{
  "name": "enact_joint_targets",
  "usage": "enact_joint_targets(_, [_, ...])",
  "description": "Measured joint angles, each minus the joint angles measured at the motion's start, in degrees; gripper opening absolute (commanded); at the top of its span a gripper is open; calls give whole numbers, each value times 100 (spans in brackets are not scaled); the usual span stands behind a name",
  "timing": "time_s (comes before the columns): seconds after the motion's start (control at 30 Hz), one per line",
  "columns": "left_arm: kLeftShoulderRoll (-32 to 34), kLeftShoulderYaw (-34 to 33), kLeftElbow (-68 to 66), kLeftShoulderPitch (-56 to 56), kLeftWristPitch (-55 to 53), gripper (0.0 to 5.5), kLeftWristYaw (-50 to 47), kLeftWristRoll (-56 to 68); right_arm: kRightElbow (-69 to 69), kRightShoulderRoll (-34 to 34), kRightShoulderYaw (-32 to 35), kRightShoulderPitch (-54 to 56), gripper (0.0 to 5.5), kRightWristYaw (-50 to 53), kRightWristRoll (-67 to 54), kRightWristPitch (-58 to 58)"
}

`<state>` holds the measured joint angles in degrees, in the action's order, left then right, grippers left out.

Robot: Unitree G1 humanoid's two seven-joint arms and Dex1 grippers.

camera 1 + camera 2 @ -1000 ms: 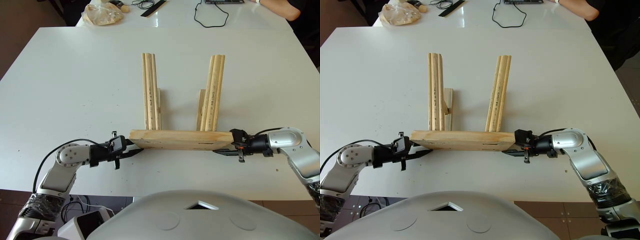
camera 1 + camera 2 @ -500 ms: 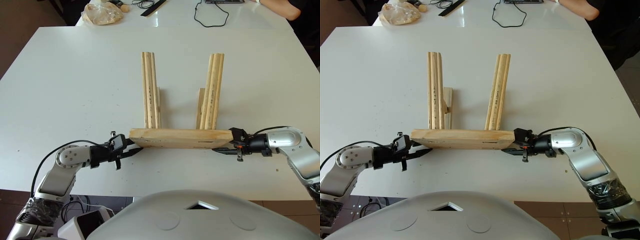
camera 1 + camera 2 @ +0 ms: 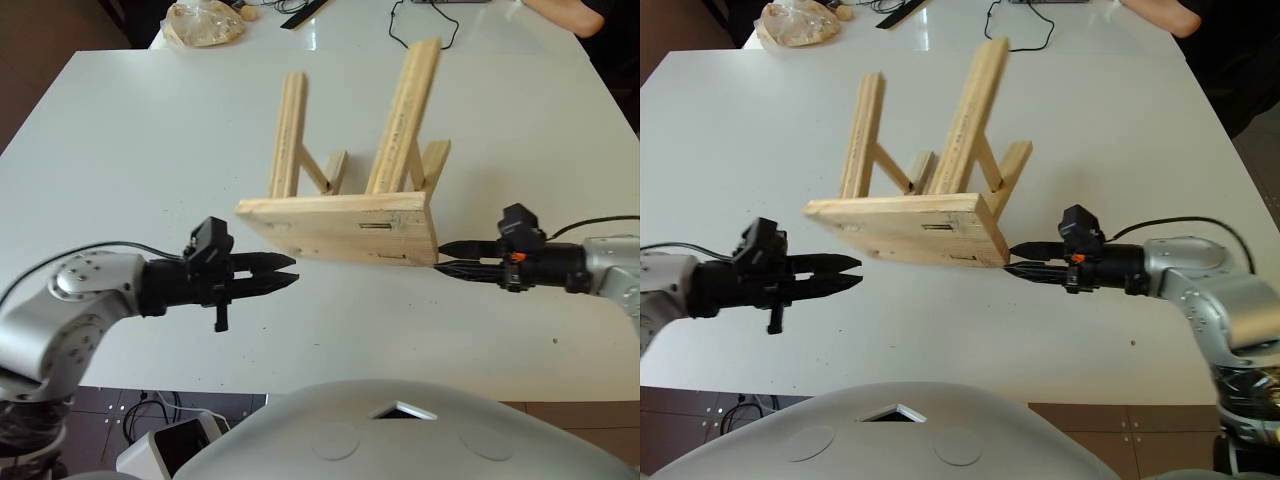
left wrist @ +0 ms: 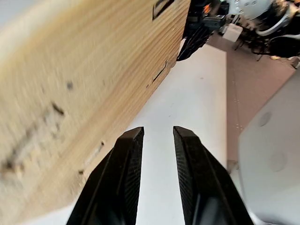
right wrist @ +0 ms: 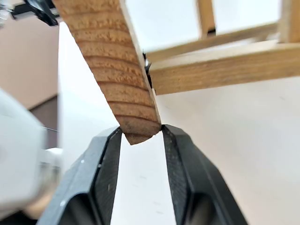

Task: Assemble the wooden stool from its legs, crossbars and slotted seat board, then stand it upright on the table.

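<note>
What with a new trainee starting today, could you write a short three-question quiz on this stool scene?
1. True or false: the left tool has its fingers spread with nothing between them.
2. The right tool grips the seat board at: A its middle, B its corner, C a slot.
3. Fill in: the legs point ___ from the robot.
Key: 1 true; 2 B; 3 away.
</note>
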<state>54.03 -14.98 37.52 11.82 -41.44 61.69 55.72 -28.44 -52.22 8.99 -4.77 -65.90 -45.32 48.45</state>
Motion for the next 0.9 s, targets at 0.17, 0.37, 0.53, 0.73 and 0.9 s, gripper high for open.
enact_joint_targets(0.17, [173,-146,69,43,-19,117,225,109,-273,14,-51,86,133,119,-689,612])
enact_joint_targets(0.37, [165,-144,220,339,194,117,334,-139,-322,7,-221,-57,133,345,-799,844])
enact_joint_targets(0.53, [132,-85,221,344,341,117,332,-326,-462,96,-495,-188,133,558,-35,5])
enact_joint_targets(0.73, [201,11,132,821,416,117,400,-645,-139,216,-638,-689,187,600,1433,-1923])
enact_joint_targets(0.9, [604,-40,-737,2130,1431,117,1174,-2112,217,-124,-728,-1501,251,183,2199,-2792])
